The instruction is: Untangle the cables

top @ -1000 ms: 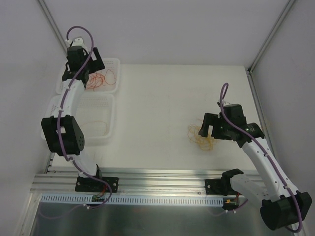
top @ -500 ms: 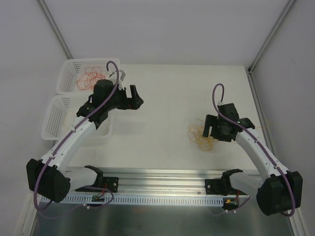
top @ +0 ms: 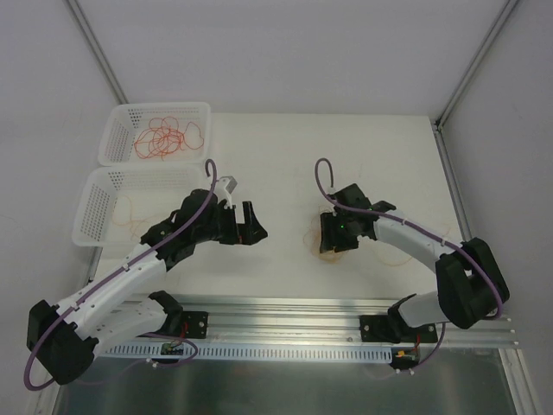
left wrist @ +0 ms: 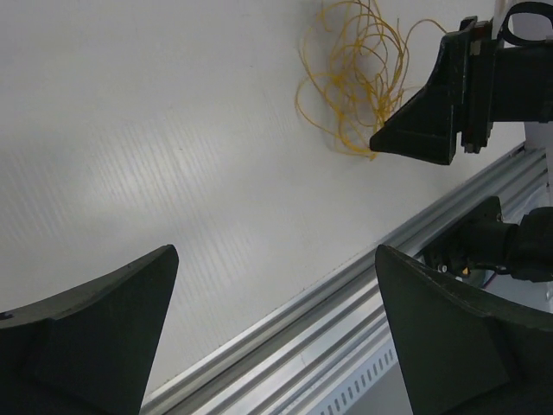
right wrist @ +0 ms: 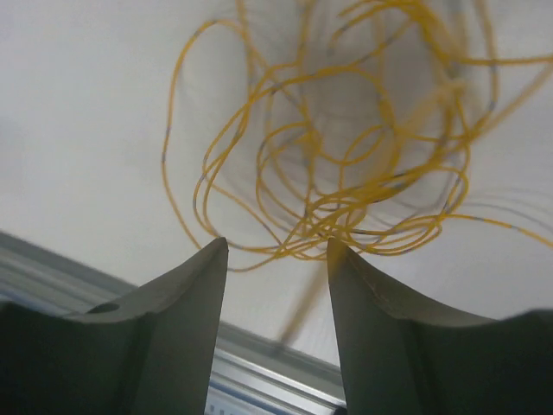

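yellow cable tangle [right wrist: 346,186] lying loose on white table [top: 285,164], short way back from front rail [top: 285,304], right of rail's middle. right gripper [right wrist: 276,249] sits over it, jaws half-narrowed, gap showing, strands at tips, nothing pinched. left gripper [top: 254,223] further left along rail, jaws wide, empty. red cables [top: 168,137] in basket [top: 117,130], well back from rail, far left.

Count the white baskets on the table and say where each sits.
2. The far basket sits at the table's far-left corner, holding red-orange cables; the near basket lies just before it.
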